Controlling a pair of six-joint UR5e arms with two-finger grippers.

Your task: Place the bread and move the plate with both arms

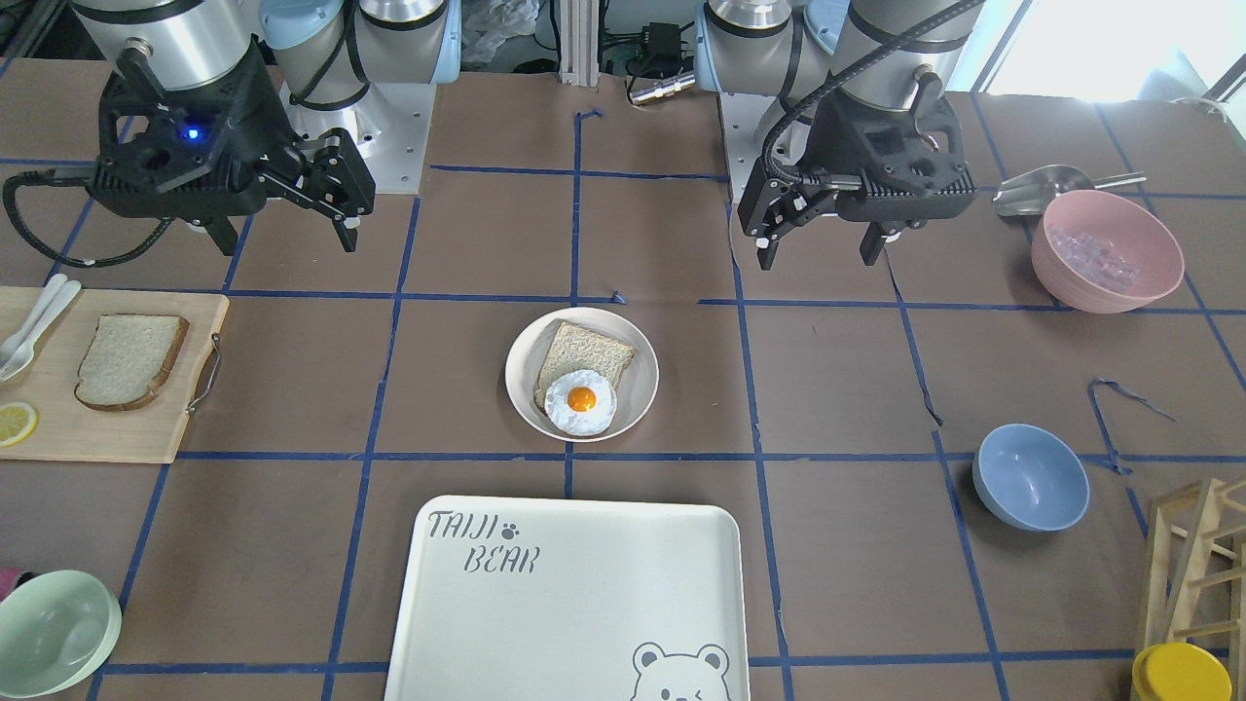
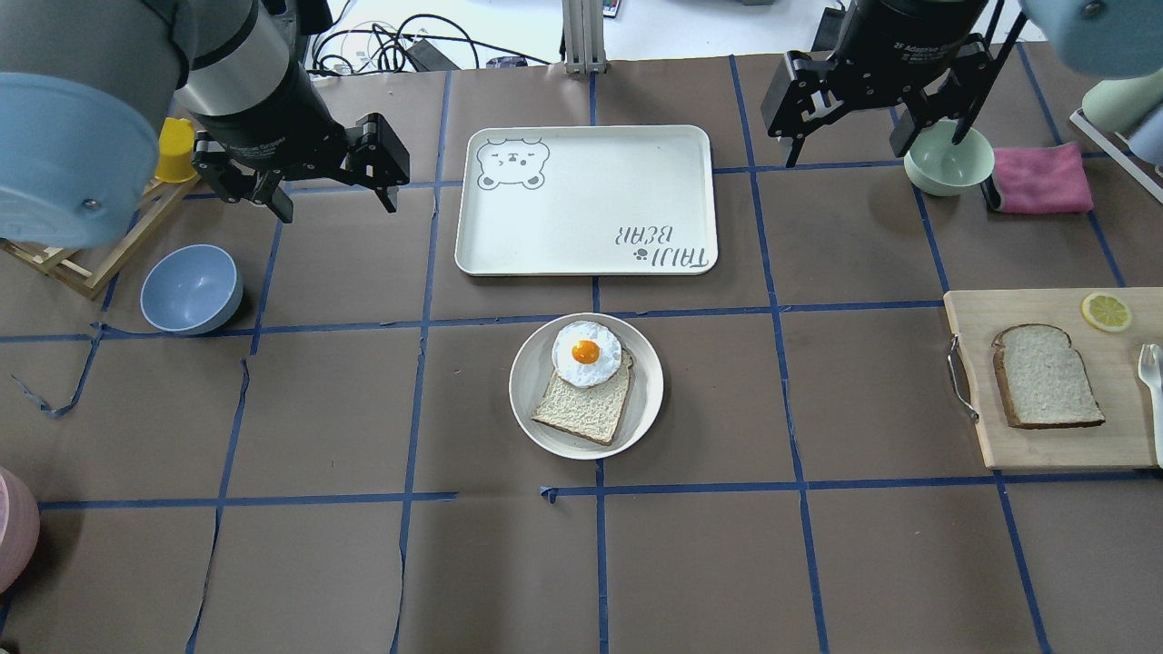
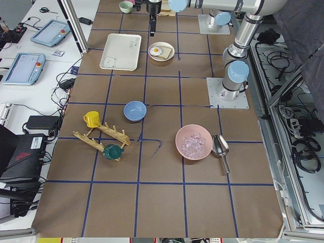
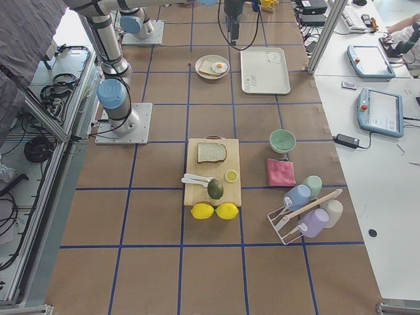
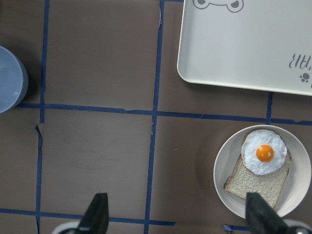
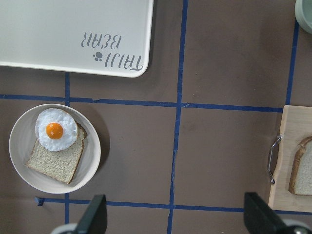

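The bread, a thick dark-crusted slice, lies on a wooden cutting board at the right; it also shows in the front view and at the right wrist view's edge. The cream plate stands mid-table and holds a thinner tan slice with a fried egg on it. My left gripper is open and empty, hovering above the table left of the tray. My right gripper is open and empty, hovering near the far right.
A white bear-printed tray lies just beyond the plate. A pale green bowl and a pink cloth sit under the right arm. A blue bowl and a wooden rack stand at the left. A lemon slice lies on the board.
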